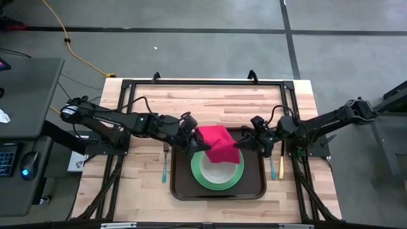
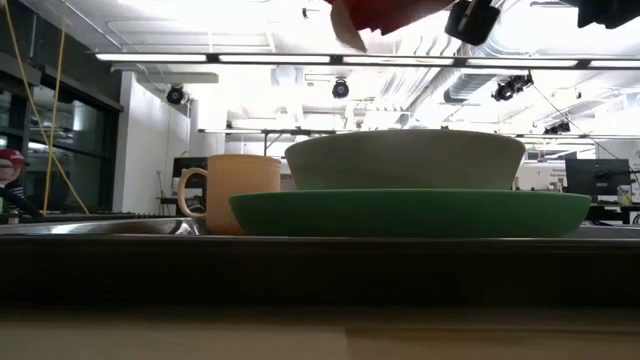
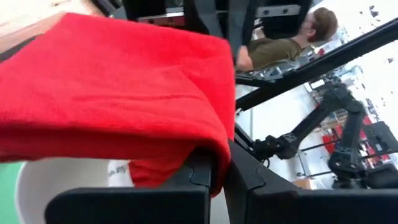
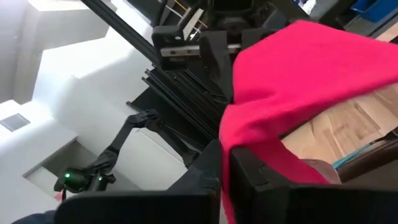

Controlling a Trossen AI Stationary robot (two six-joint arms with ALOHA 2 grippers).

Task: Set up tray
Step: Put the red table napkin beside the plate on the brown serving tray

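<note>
Looking down, you see both grippers, left gripper (image 1: 193, 145) and right gripper (image 1: 240, 144), pinched shut on the red napkin (image 1: 216, 144), stretched above the bowl (image 1: 219, 168) and green plate (image 1: 205, 179) on the brown tray (image 1: 181, 191) at table centre.

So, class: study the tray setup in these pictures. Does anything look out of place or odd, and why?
Only the red napkin: it hangs in the air above the white bowl and green plate on the tray, pinched between the left gripper and the right gripper. The cutlery lies straight beside the tray; nothing is spilled.
</note>
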